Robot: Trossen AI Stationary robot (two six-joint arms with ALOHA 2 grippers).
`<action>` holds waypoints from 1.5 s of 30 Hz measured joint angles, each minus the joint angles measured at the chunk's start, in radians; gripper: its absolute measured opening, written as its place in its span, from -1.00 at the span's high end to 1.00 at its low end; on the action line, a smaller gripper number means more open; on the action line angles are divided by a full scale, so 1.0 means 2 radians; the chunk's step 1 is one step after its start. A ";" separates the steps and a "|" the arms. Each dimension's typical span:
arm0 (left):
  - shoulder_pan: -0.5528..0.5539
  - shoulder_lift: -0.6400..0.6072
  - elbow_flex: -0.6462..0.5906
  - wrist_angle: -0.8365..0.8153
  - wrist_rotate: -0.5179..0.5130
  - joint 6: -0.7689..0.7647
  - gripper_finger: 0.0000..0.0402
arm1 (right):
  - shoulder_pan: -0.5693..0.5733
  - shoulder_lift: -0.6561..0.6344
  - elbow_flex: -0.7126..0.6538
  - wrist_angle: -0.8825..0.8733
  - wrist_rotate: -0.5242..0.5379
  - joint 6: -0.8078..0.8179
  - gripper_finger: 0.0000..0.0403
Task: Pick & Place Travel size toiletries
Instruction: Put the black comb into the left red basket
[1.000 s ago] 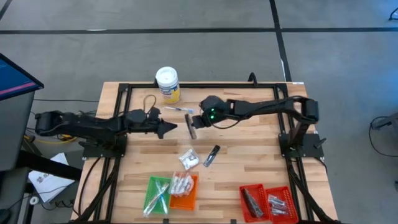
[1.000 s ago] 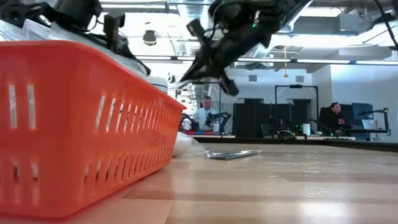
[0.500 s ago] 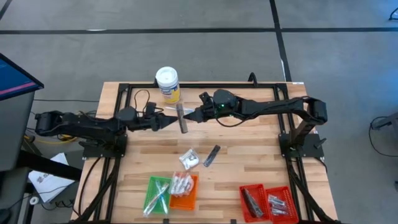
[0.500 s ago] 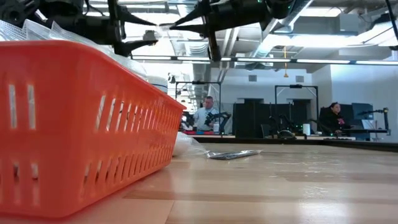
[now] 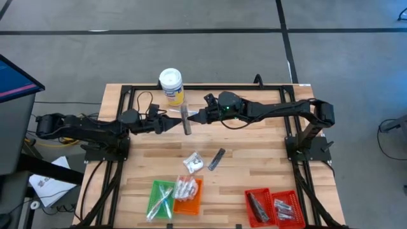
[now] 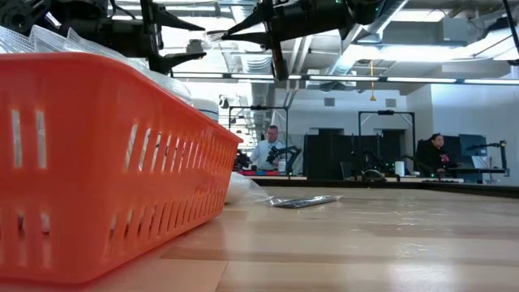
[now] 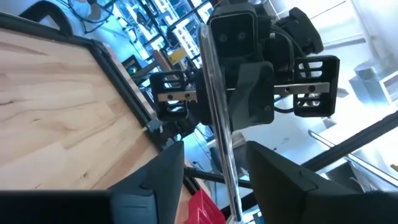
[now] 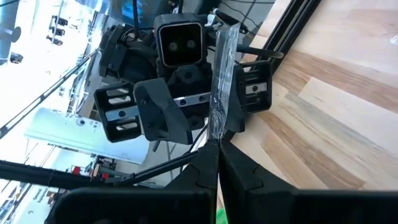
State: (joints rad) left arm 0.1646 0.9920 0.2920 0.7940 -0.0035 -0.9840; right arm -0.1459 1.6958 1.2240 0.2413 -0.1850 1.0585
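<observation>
We are meeting our two grippers in mid-air above the back half of the pale wooden slatted table, between the white-lidded tub with a yellow label and the loose items in front. Our right gripper is pinching a thin, clear-wrapped stick with a silvery sheen, its two dark fingers pressed tight together on the middle of it. The stick is hanging free of the table; its wrapper is crinkled and glinting, and in the low view only a small pale bit of it is showing at the fingertips. Our left gripper is facing it from the other side with its fingers spread, one on each side of the stick, and not pressing it.

On the table in front of us a small white crinkly packet is lying just beside a slim dark grey tube. Along the near edge a green plastic tray and an orange plastic tray are sitting side by side, both holding items, and a red plastic tray with two compartments is sitting near the right corner with more in it.
</observation>
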 joint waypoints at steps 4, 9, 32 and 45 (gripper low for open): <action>0.002 0.000 0.000 0.000 -0.005 0.007 0.22 | 0.000 0.004 0.000 0.003 0.006 0.007 1.00; 0.019 0.004 0.000 -0.002 -0.005 0.006 0.22 | 0.000 0.006 0.000 0.001 0.013 0.012 1.00; 0.036 0.085 0.034 0.065 0.059 -0.012 0.36 | -0.006 0.006 0.000 0.000 0.037 0.006 1.00; 0.033 0.085 0.034 0.065 0.093 -0.011 0.97 | -0.006 0.005 0.000 0.000 0.032 0.006 0.76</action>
State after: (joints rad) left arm 0.2304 1.1621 0.3595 0.9234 0.1818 -1.0069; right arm -0.1575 1.7061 1.2240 0.2420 -0.1208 1.0709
